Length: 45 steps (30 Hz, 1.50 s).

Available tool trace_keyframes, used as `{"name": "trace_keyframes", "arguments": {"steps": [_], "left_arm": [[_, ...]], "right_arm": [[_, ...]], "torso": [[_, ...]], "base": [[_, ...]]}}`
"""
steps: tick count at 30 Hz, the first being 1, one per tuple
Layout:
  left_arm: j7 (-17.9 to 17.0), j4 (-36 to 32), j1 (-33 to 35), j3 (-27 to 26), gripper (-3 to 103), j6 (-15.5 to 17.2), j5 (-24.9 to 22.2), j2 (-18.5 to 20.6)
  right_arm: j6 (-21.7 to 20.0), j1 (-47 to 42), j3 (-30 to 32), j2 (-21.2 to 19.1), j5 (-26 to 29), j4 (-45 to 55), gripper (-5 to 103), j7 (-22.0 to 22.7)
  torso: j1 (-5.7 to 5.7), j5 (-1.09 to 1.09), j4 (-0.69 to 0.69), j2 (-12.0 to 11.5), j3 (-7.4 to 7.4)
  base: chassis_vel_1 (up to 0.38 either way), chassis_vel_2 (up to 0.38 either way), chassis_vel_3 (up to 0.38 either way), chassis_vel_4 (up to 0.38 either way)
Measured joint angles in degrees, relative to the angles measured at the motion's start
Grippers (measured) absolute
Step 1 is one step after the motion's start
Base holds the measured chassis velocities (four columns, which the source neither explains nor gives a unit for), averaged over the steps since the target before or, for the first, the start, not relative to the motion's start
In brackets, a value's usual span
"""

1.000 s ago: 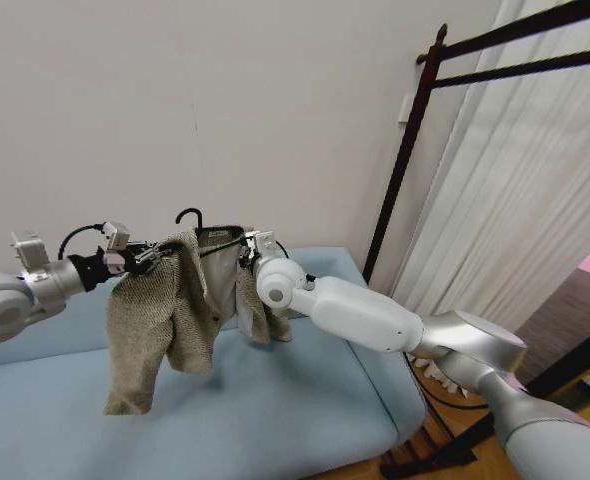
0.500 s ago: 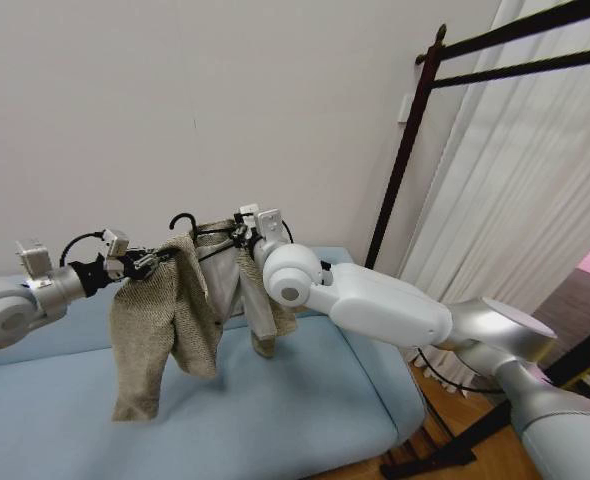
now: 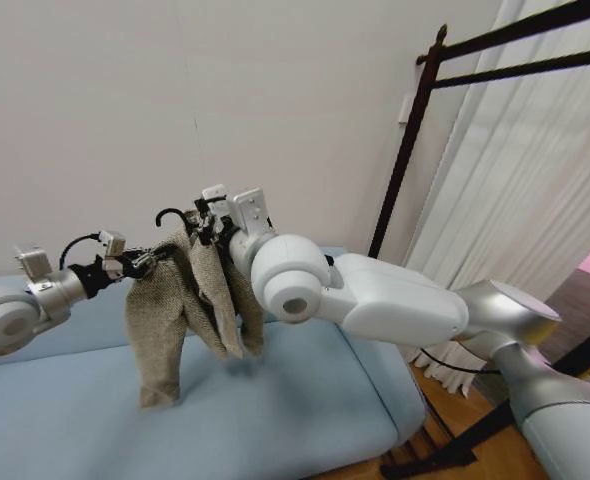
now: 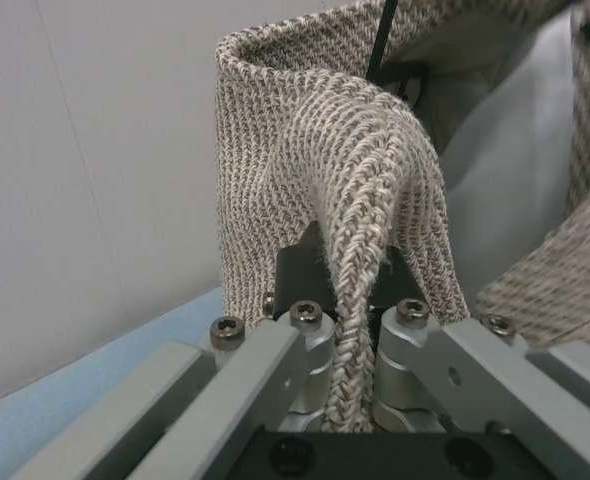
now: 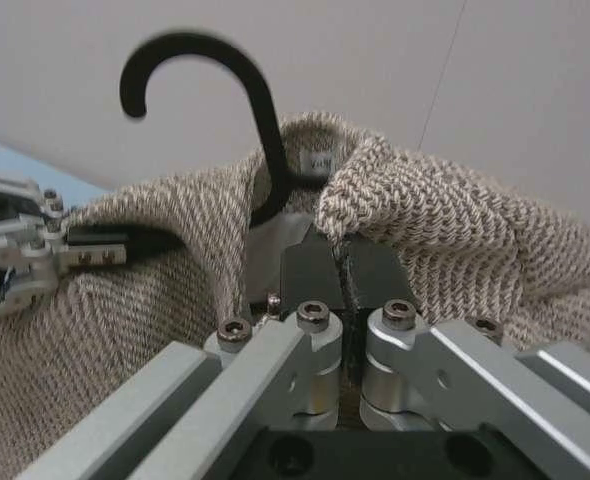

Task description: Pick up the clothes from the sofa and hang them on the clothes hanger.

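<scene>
A beige knitted cardigan (image 3: pixel 180 310) hangs on a black hanger, whose hook (image 3: pixel 167 215) sticks up above the collar. It is held in the air over the light blue sofa (image 3: pixel 275 420). My left gripper (image 3: pixel 145 263) is shut on one shoulder fold (image 4: pixel 360 330). My right gripper (image 3: pixel 213 212) is shut on the other shoulder (image 5: pixel 415 215), right beside the hanger hook (image 5: pixel 230 90). The dark clothes rack (image 3: pixel 415 130) stands to the right, apart from the cardigan.
A white wall (image 3: pixel 175 100) runs behind the sofa. White curtains (image 3: pixel 535 200) hang behind the rack at the right. The rack's base (image 3: pixel 425 455) lies on the wooden floor by the sofa's right end.
My right gripper has moved left and up with its shoulder, toward the left gripper. The cardigan now hangs bunched and narrower. The left gripper stays roughly in place.
</scene>
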Motion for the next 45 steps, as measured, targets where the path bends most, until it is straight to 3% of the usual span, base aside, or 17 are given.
{"name": "trace_keyframes", "arguments": {"steps": [9,25,28,39,45], "left_arm": [[-1.42,-0.65,-1.53,0.63,3,-0.26,-1.46,-2.05],[0.84,0.50,-0.92,1.22,3,-0.07,0.05,-2.03],[0.90,0.63,-0.83,1.25,3,0.00,0.23,-1.90],[0.80,0.06,-1.09,0.29,3,0.11,-0.66,-1.28],[0.92,-0.86,-1.89,-0.28,3,0.03,-2.30,-0.28]], "right_arm": [[0.88,-0.22,-2.15,2.00,-1.32,0.69,1,-0.24],[-0.30,5.35,5.81,1.75,-2.01,0.13,0,-3.37],[-0.57,5.24,6.39,1.88,-4.18,-0.37,0,-4.60],[-1.11,-0.09,-2.49,-0.69,-6.08,4.48,0,-4.99],[-0.36,-2.00,-4.84,0.39,-8.73,1.26,0,-5.52]], "torso": [[0.00,0.00,0.01,0.00,0.00],[0.00,0.00,0.00,0.00,-0.01],[0.00,0.00,0.01,0.00,0.00],[0.00,0.00,0.00,0.00,0.00],[0.00,0.00,0.00,0.00,0.00]], "base": [[0.000,0.000,0.000,0.000],[0.000,0.000,0.000,0.000],[0.000,0.000,0.000,0.000],[0.000,0.000,0.000,0.000],[0.000,0.000,0.000,0.000]]}}
